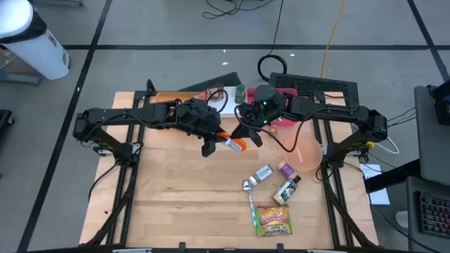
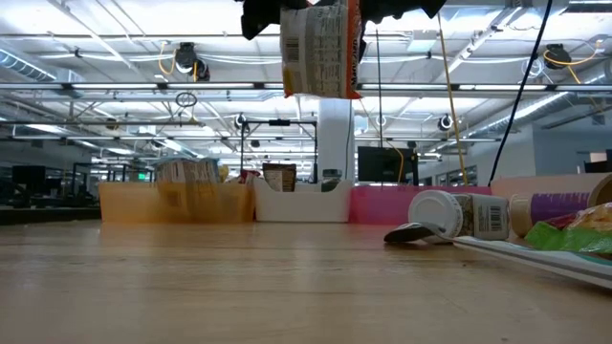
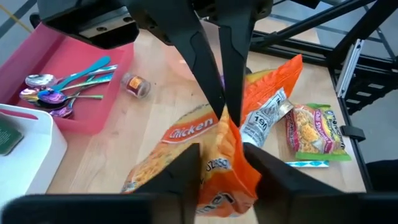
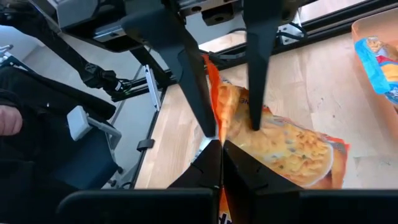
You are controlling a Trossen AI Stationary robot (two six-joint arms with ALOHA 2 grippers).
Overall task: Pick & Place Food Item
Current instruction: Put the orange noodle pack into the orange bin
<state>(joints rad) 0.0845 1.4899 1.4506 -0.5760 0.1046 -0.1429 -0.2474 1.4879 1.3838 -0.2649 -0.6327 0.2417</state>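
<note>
An orange "Chicken" noodle packet (image 1: 232,143) hangs high over the middle of the table, between my two grippers. In the low view it shows near the top edge, its white label side (image 2: 320,48) toward the camera. My left gripper (image 3: 221,152) comes from the table's left and is closing on the packet's body. My right gripper (image 4: 221,149) comes from the table's right and is shut on the packet's edge. The two grippers stand face to face, fingertips almost meeting. My left gripper has the packet's puffy body (image 3: 224,177) between its two fingers, one on each flat face. The fingers slant down from the table's left. The packet is lifted clear of the table. My right gripper pinches the packet's thin orange sealed edge (image 4: 213,112) between its shut fingertips. It slants slightly down from the table's right. The packet's body hangs away from that edge, clear of the table.
Below and to the right lie a yellow-green noodle packet (image 1: 273,220), a spoon (image 1: 251,200), three small bottles (image 1: 264,173) and a peach bowl (image 1: 306,151). A pink tray (image 3: 68,99) with spoons, a white bin (image 1: 226,98) and an orange bin (image 1: 169,98) line the far edge.
</note>
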